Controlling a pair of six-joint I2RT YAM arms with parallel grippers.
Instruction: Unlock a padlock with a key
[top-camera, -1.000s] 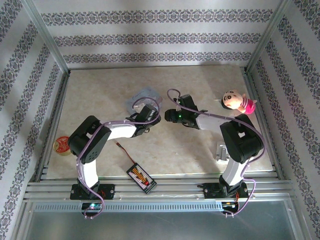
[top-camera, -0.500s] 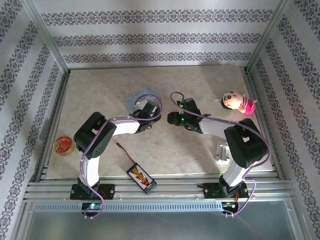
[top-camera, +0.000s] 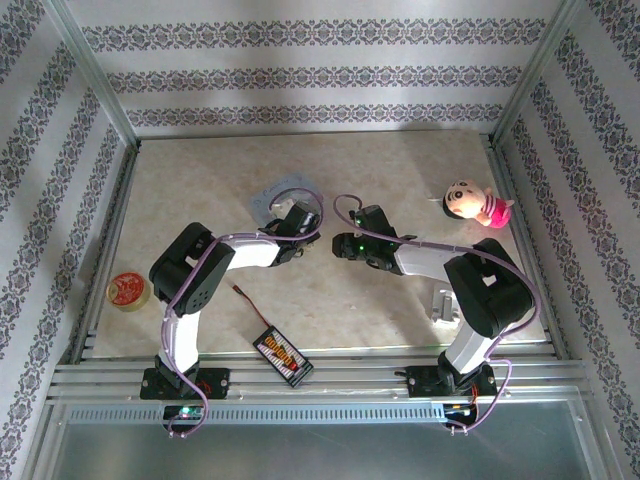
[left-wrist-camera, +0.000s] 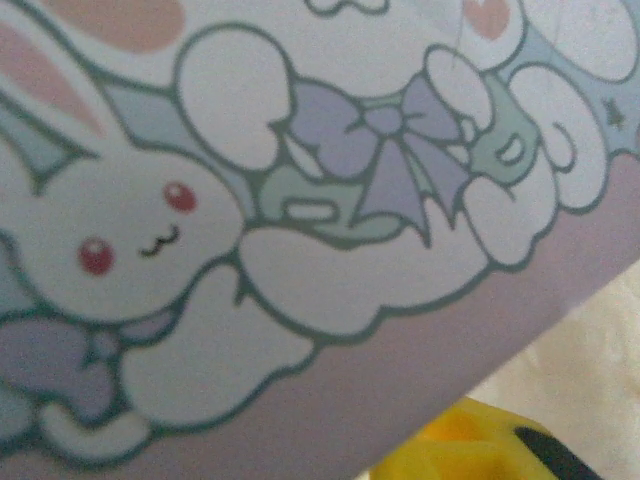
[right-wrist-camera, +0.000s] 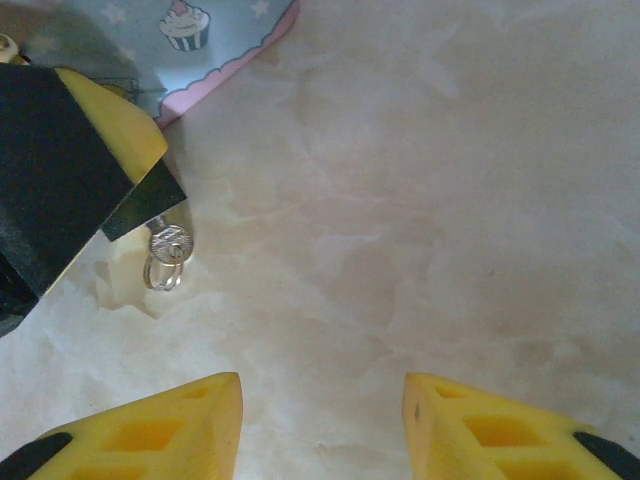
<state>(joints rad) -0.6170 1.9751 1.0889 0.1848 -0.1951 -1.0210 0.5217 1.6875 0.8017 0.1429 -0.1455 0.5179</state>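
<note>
Mid-table, just off the pink-edged corner of the light-blue cartoon tin (top-camera: 278, 195): the key (right-wrist-camera: 166, 250), a tiny silvery piece with a ring, sits at the very tip of my left claw (top-camera: 296, 228). Right wrist view: one black-and-yellow left finger (right-wrist-camera: 95, 165) meets the key's top. The second finger is hidden; that claw is partly open and still closing, but I cannot tell whether the key is gripped. Left wrist view: tin's rabbit print close up, one yellow fingertip (left-wrist-camera: 470, 445) at lower right. My right claw (right-wrist-camera: 320, 400) stands partly open, holding nothing, with bare marbled table (right-wrist-camera: 450, 200) between its fingers; it faces the left claw, near but apart.
</note>
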